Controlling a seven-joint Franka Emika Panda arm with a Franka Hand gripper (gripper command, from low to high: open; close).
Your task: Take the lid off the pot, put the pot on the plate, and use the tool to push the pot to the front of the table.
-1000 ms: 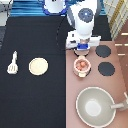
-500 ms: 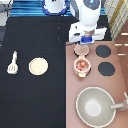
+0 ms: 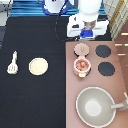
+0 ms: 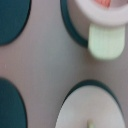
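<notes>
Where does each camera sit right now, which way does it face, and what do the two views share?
Exterior view: high above, across from the robot, looking steeply down; the arm and gripper show at its top, above the lid.
Wrist view: on the hand, looking down at the stove counter; none of the robot shows.
Shared: the pot, open beside the lid, and the burners.

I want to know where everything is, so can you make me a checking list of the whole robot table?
Surface: black table; pinkish stove counter at the exterior view's right.
Job's things: lid off, lying beside pot on the stove counter; plate and tool on the table, apart.
Clutter: grey sink; black burners.
Grippers: gripper above the lid, holding nothing.
Cables: dark cable near the robot base.
Surroundings: blue area at the exterior view's top, cream striped panel at its top right.
</notes>
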